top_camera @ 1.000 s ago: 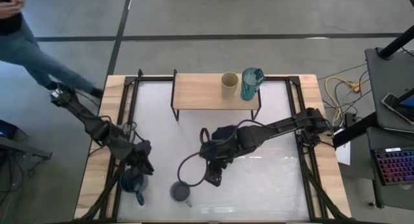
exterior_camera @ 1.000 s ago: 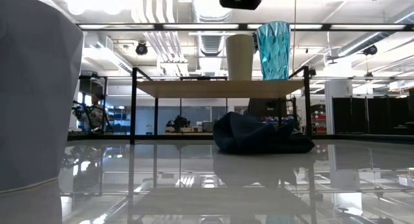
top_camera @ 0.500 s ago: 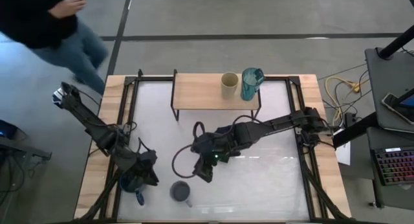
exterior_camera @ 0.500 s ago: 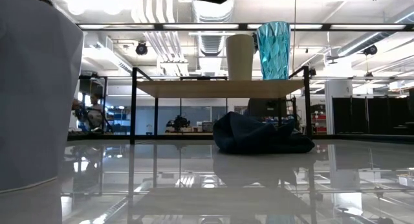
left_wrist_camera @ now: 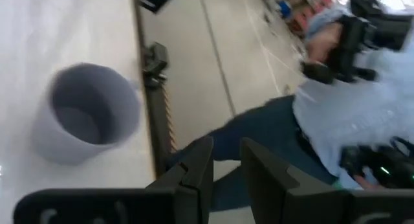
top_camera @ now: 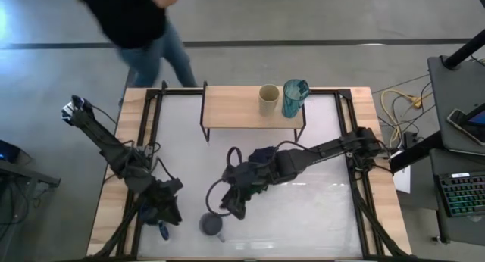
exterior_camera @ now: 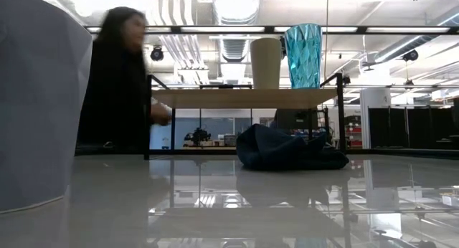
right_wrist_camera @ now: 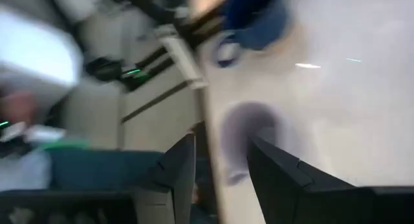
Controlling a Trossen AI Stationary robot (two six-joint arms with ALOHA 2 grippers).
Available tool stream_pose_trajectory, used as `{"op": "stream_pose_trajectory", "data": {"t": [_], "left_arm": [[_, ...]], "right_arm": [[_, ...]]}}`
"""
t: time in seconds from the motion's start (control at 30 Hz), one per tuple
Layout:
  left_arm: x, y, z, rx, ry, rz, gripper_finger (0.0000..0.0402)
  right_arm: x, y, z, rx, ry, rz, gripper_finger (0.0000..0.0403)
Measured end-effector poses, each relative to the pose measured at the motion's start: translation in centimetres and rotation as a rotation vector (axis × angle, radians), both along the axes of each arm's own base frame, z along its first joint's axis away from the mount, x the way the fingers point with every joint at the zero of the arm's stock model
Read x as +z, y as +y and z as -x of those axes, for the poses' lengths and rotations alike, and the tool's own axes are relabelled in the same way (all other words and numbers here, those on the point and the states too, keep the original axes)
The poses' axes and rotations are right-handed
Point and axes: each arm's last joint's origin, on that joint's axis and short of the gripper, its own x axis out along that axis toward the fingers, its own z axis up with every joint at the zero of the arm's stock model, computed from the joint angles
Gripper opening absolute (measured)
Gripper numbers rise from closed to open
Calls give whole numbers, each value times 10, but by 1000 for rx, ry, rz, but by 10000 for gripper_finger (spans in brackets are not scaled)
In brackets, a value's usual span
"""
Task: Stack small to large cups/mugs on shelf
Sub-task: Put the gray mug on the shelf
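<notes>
The beige cup (top_camera: 268, 99) and the teal mug (top_camera: 294, 98) stand on the right end of the wooden shelf (top_camera: 231, 107) by the far edge. The grey-lavender mug (top_camera: 211, 224) stands upright near the near edge and looms large in the low view (exterior_camera: 39, 97). My right gripper (top_camera: 231, 207), open, hovers just to its far right. The mug shows blurred beyond the fingers (right_wrist_camera: 249, 130). My left gripper (top_camera: 162, 210), open by a narrow gap, is over the dark blue mug and hides most of it. The mug's handle (top_camera: 162, 231) and part of its body show.
A dark navy cloth (exterior_camera: 287, 151) lies bunched on the table in front of the shelf, under my right arm (top_camera: 318, 150). A person (top_camera: 136, 20) moves past beyond the far edge. The left half of the shelf is bare. Cables lie off the table's right side.
My left gripper has moved toward the near edge and up over the dark blue mug. My right gripper has shifted toward the table's left, closer to the grey-lavender mug. The person has walked along the far side from the left toward the middle.
</notes>
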Motion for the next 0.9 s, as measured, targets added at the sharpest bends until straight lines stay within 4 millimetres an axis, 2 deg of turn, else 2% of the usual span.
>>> {"op": "stream_pose_trajectory", "data": {"t": [0.2,0.53,0.7,0.9], "left_arm": [[7,10,15,-59,-77,-35,63],[2,32,38,-48,-59,-146,63],[-5,34,35,51,-50,-209,63],[-20,21,20,57,48,-262,63]], "right_arm": [[-6,-4,3,-84,59,80,113],[-4,30,14,-41,73,18,109],[-17,28,16,-63,128,16,112],[-43,24,19,-100,229,-20,122]]}}
